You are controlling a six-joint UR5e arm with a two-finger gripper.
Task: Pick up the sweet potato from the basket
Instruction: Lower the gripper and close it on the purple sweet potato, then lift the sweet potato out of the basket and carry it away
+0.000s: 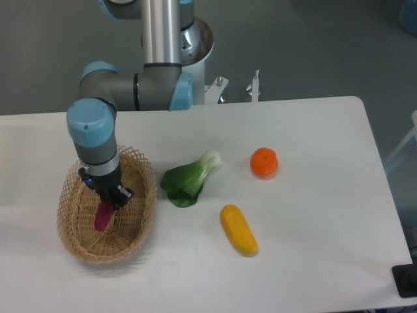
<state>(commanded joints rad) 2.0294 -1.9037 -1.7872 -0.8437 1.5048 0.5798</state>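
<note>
- Closest to me on the table is the yellow vegetable [238,229], lying on its side out in the open, well apart from the work and not part of it.
- A little further back and off to the side sits the basket [73,229], the big wicker one, and that is where everything is happening.
- The sweet potato [102,217] is inside the basket, a purple-pink piece showing just below the tool. It stands rather upright, and its upper end disappears under the gripper [108,201], so I only see the lower part.
- The gripper is down inside the basket rim, right on top of the sweet potato. From where I stand the fingers are hard to pick out against the dark tool body, but they have closed on it.
- My reading: the reach and descent are done, and the grasp is made. I cannot tell if the sweet potato is resting on the basket floor or already a touch clear of it.
- What is left, as I judge it, is the lift up past the rim.
- Beyond the basket lies a leafy green vegetable [189,179], then an orange fruit [264,162], both untouched.
- Furthest back, the arm's grey column [161,32] rises from the table edge.
</note>
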